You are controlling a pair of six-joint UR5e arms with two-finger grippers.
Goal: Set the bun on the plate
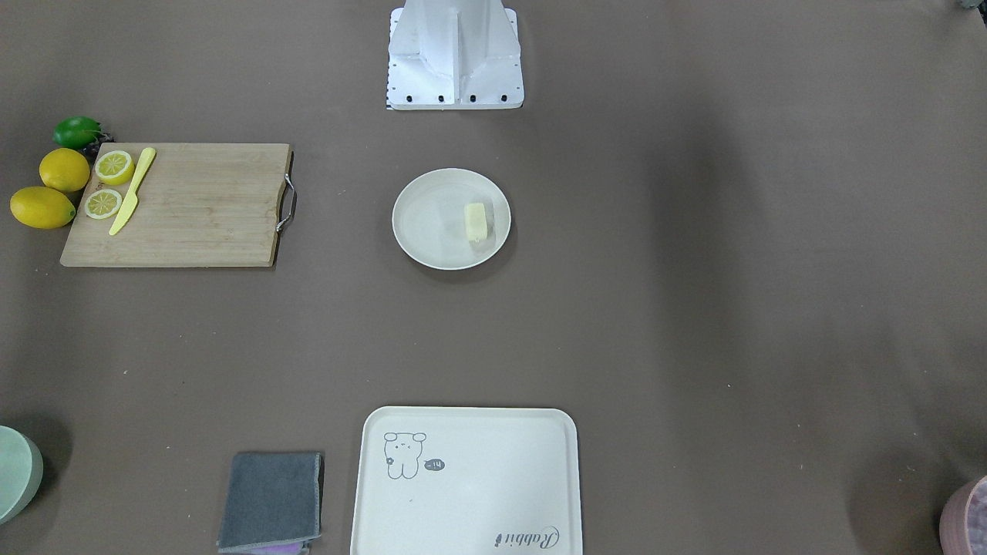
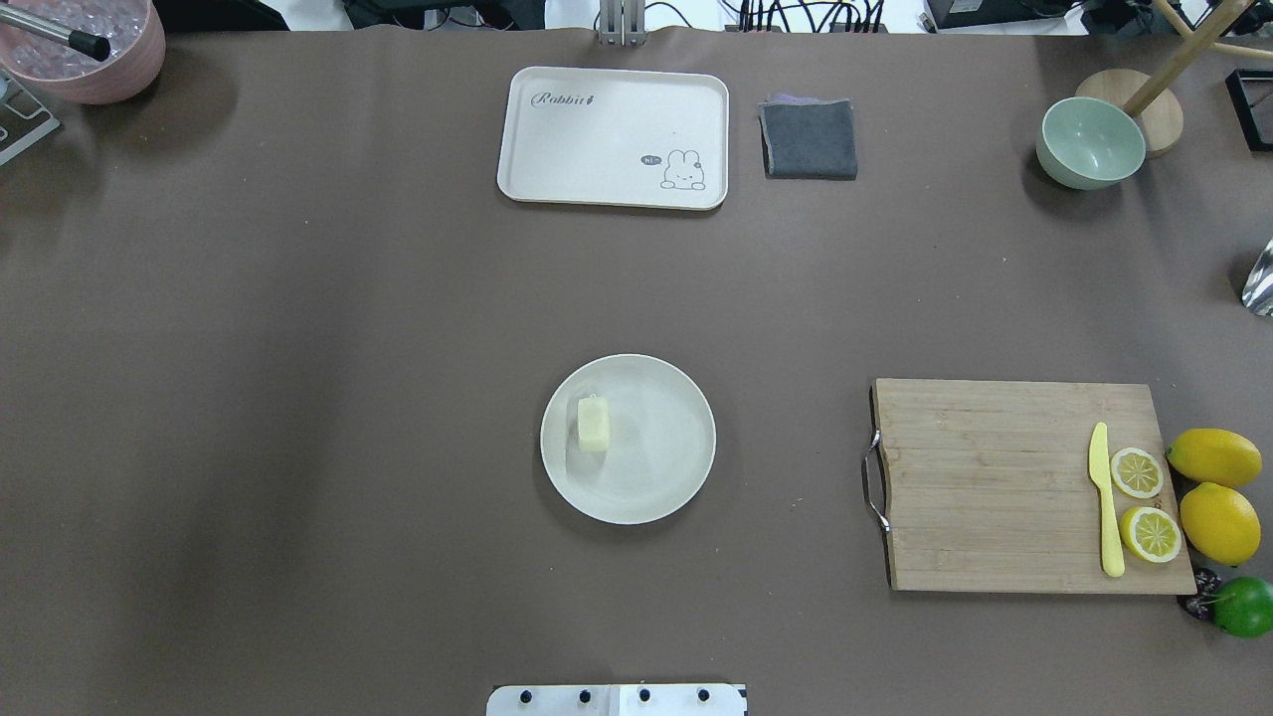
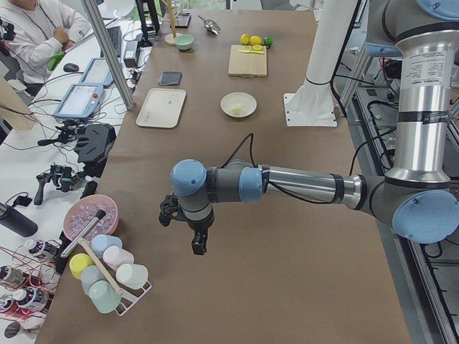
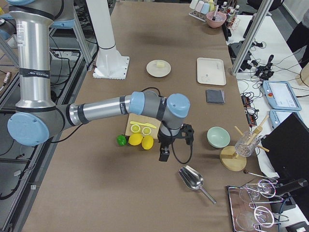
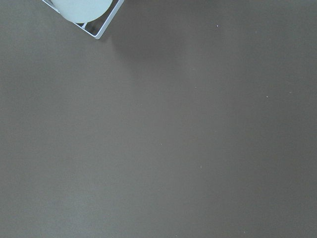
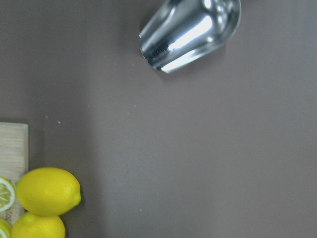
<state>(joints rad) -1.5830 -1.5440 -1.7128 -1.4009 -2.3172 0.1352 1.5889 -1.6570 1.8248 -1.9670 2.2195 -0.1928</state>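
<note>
I see 1 bun (image 2: 593,424) lying on 1 plate (image 2: 656,482), left of its centre. At the right edge sit 2 whole lemons (image 2: 1213,457) and 2 lemon halves (image 2: 1137,472). I cannot tell the finger spacing on the left gripper (image 3: 199,246) or the right gripper (image 4: 164,155).

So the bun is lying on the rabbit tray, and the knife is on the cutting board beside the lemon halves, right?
No. The bun lies on the round plate, not the tray, as the overhead exterior view shows. The knife is on the cutting board beside the lemon halves.
</note>
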